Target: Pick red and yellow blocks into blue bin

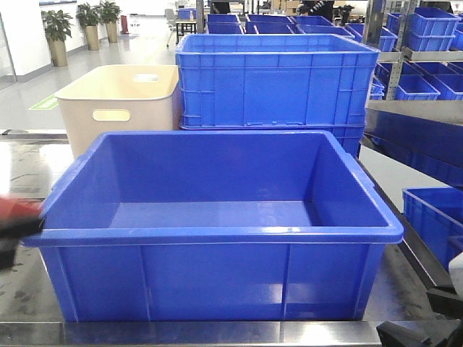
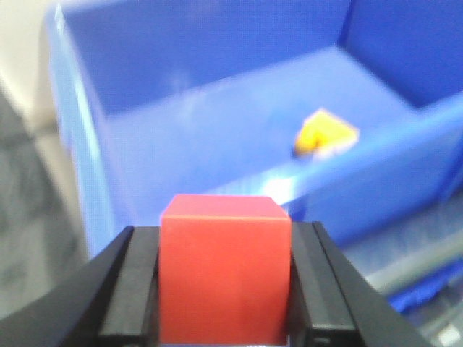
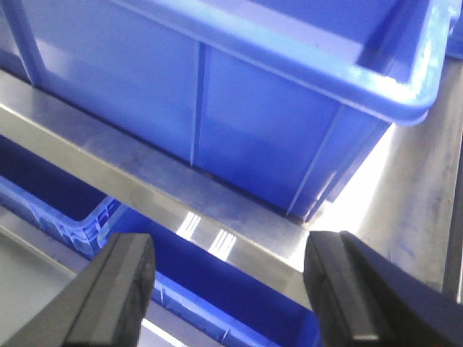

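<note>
My left tool (image 2: 224, 289) clamped on red cube (image 2: 224, 267), outside blue bin (image 2: 79, 181) rim; yellow brick (image 2: 325, 134) already inside. Next, I judge: carry over rim, release. Right tool (image 3: 231, 289) apart, idle.

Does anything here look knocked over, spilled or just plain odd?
Nothing stands out. The left gripper holds the red cube squarely just outside the blue bin. The yellow brick lies inside it, too blurred to judge its tilt. The right gripper hangs open and empty.
</note>
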Controlling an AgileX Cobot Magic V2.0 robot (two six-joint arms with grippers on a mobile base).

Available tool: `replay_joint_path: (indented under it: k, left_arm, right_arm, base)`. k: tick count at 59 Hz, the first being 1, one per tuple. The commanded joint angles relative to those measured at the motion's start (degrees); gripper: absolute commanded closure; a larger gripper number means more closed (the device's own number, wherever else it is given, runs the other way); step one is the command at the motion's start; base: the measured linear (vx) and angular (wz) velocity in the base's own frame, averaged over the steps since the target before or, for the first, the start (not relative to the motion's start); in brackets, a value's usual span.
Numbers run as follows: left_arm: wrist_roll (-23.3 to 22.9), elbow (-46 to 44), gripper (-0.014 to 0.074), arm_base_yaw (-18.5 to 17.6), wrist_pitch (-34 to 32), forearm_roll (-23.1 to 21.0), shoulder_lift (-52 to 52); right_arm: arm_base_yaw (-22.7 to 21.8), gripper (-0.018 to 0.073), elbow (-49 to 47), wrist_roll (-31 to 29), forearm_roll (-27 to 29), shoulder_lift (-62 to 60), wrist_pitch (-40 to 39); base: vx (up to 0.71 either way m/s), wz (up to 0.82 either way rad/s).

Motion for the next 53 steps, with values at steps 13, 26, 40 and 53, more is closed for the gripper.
replay_joint_path:
  k: [13,26,40,53]
  left_arm:
    - [5.57,-16.98,0.0272,-0.16,-5.90,-5.54,19.55]
    - [5.51,-24.81,0.0258,-0.16,-9.37,-5.49,32.73]
    - [5.30,-31.32,0.0013,-0.16,-4.47,-5.49,39.49]
    - [5.30,-31.32,-0.0074,0.01,-3.74,-3.39,35.09]
  right_arm:
    - [-0.14,0.0071,-1.49,-0.49,-0.43,0.05,-4.73]
    - [-0.14,0.0071,-1.49,-0.49,-0.14,0.05,-4.67]
    - [-0.14,0.0071,-1.49,-0.49,0.06,0.05,-4.27]
    - [-0.14,0.0071,-1.49,-0.49,0.06,0.05,-4.10]
  base:
    - [0.00,0.00]
    - [0.00,0.00]
    - [0.00,0.00]
    - [0.00,0.00]
